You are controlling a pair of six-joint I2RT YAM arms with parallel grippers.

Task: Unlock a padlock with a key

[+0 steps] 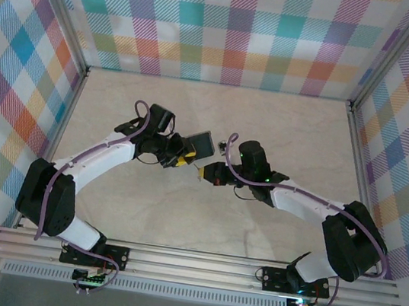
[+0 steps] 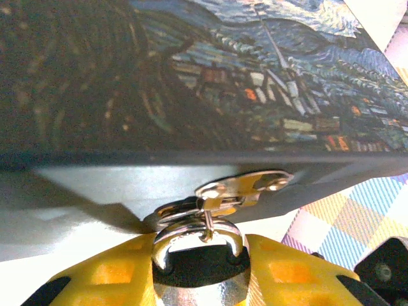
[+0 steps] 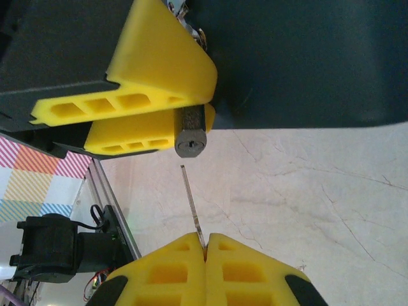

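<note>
Obs., bench with plaid walls (image 1: pixel 229 41), marble-look table (image 1: pixel 284 134).

Left gripper (image 1: pixel 180 159): the yellow fingers (image 3: pixel 159 64) are clamped together on the padlock (image 3: pixel 191 135), a small dark grey metal body. Its end face with the keyway sticks out past the fingertips and faces the right arm. From the left wrist, the silver shackle (image 2: pixel 185 232) rises from between the two yellow pads.

Container: a dark blue box (image 1: pixel 202 145) with a swirling night-sky print on its broad face. It sits just beyond the left gripper at mid-table and is tilted in the overhead view. I cannot tell whether an edge of it rests on the table. A bright metal hasp (image 2: pixel 245 188) is fixed on the box's lower edge. Small rings (image 2: pixel 175 213) hang from the hasp and link to the shackle, so the lock joins the box to the left gripper. The box's seam and interior are hidden, so nothing can be logged about its contents.

Right gripper (image 3: pixel 205 245): the yellow fingers are pressed together with no gap, pinching the key (image 3: pixel 191 204). The key is a thin silver shaft that sticks out from the fingertips toward the padlock. Its free tip is just short of the keyway face, near it but not touching. The tip also sits slightly to one side of the slot.

Overhead, the two grippers face each other at the centre of the table, tips close together, with the box on the far side of them.
</note>
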